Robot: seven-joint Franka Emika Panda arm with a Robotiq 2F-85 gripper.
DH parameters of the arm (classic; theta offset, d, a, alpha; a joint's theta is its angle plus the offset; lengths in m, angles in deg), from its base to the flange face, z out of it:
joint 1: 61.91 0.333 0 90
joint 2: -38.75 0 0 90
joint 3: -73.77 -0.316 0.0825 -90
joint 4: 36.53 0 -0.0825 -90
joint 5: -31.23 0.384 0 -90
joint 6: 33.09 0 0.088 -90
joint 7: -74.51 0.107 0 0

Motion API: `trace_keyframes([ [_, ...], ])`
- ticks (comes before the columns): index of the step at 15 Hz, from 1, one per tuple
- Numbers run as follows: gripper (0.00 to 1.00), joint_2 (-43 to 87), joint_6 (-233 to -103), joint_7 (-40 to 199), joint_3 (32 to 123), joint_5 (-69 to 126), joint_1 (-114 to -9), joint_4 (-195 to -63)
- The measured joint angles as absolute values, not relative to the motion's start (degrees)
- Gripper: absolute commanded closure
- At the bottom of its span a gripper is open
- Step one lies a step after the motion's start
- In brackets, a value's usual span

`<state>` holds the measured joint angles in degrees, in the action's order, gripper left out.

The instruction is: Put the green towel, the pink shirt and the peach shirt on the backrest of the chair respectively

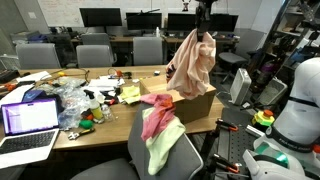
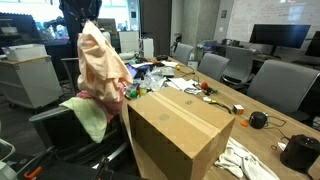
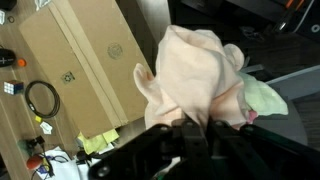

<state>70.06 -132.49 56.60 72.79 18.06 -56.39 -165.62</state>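
Observation:
My gripper (image 1: 203, 27) is shut on the peach shirt (image 1: 192, 66), which hangs down from it above the chair. It also shows in the other exterior view (image 2: 103, 62) and in the wrist view (image 3: 195, 75), pinched between the fingers (image 3: 190, 125). The green towel (image 1: 165, 145) and the pink shirt (image 1: 157, 112) lie draped over the backrest of the chair (image 1: 135, 155) below. In the other exterior view the green towel (image 2: 92, 116) hangs on the chair (image 2: 55, 125), with the pink shirt mostly hidden behind the peach shirt.
The long wooden table (image 1: 110, 130) carries a laptop (image 1: 28, 125), a heap of plastic and small clutter (image 1: 75, 100), and yellow notes (image 1: 130, 93). The cardboard box (image 2: 180, 135) is large. Office chairs (image 1: 148, 50) and monitors (image 1: 100, 17) stand behind. A cable coil (image 2: 258, 120) lies on the table.

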Motion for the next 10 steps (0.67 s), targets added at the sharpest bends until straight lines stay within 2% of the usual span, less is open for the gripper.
trace_keyframes([
  [10,0.98,70.0,-129.1,46.2,72.2,18.1,-51.0,-163.2],
])
